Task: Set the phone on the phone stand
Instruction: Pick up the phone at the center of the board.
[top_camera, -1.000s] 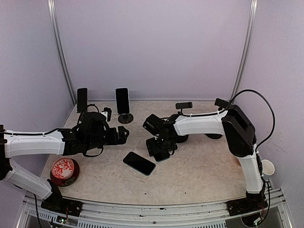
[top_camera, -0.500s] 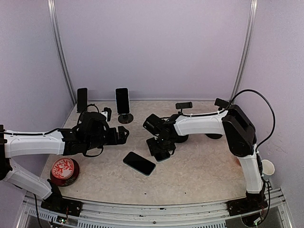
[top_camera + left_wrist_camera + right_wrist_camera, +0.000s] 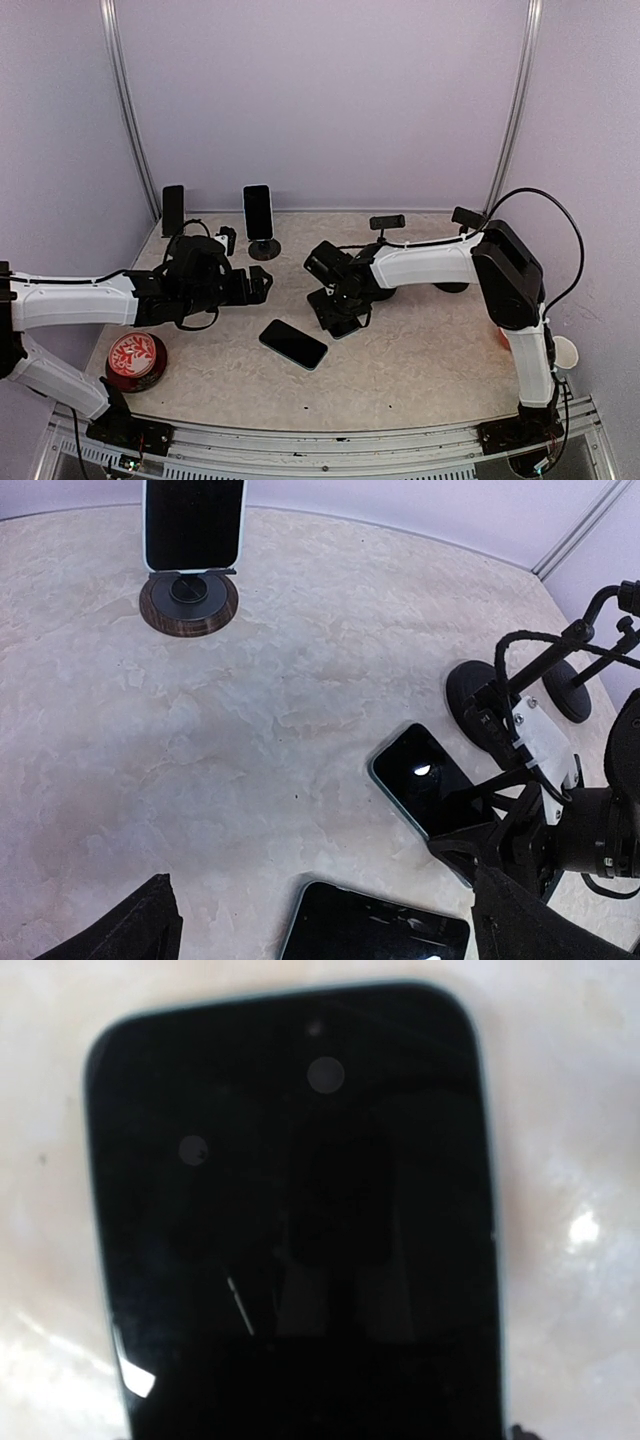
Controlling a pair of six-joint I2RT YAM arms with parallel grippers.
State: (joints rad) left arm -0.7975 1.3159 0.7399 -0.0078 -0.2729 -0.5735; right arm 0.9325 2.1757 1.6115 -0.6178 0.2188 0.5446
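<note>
One phone (image 3: 420, 775) — right jaws over edge

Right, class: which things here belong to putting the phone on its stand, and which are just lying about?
Job: phone under the right fingers; empty stand.
Lying about: red dish; white cup; docked phone.
</note>
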